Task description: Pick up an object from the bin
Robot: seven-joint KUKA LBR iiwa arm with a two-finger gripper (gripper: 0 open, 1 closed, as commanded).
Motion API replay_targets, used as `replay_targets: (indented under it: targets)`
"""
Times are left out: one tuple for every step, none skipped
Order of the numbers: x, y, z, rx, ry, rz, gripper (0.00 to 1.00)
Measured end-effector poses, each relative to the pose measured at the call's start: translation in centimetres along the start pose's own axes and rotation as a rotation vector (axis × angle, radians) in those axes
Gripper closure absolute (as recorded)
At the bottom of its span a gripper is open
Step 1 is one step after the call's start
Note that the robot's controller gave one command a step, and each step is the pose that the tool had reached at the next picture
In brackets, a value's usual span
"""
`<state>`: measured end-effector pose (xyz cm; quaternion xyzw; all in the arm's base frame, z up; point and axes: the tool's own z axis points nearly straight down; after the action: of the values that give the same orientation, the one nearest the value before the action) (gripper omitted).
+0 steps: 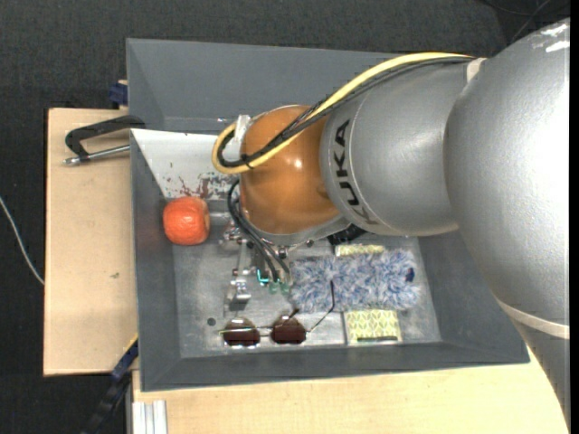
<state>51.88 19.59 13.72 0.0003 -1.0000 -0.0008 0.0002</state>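
Camera view looks down into the bin (152, 287): an orange ball (186, 221) lies by its left wall, and the gripper (251, 283) hangs low over bare floor just right of it. Dark sunglasses (263, 334) rest along the front edge, and a blue-white fluffy cloth (362, 280) spreads toward the right wall. Whether the gripper is open or closed cannot be told; nothing shows in its grasp. Best to choose one nearby thing, centre over it, then descend straight
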Motion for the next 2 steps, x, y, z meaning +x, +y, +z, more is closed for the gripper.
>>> replay_targets:
  targets:
    - [0.0,0.0,0.0,0.000,0.000,0.001,0.00]
    - [0.5,-0.7,1.3,-0.002,-0.007,-0.090,0.00]
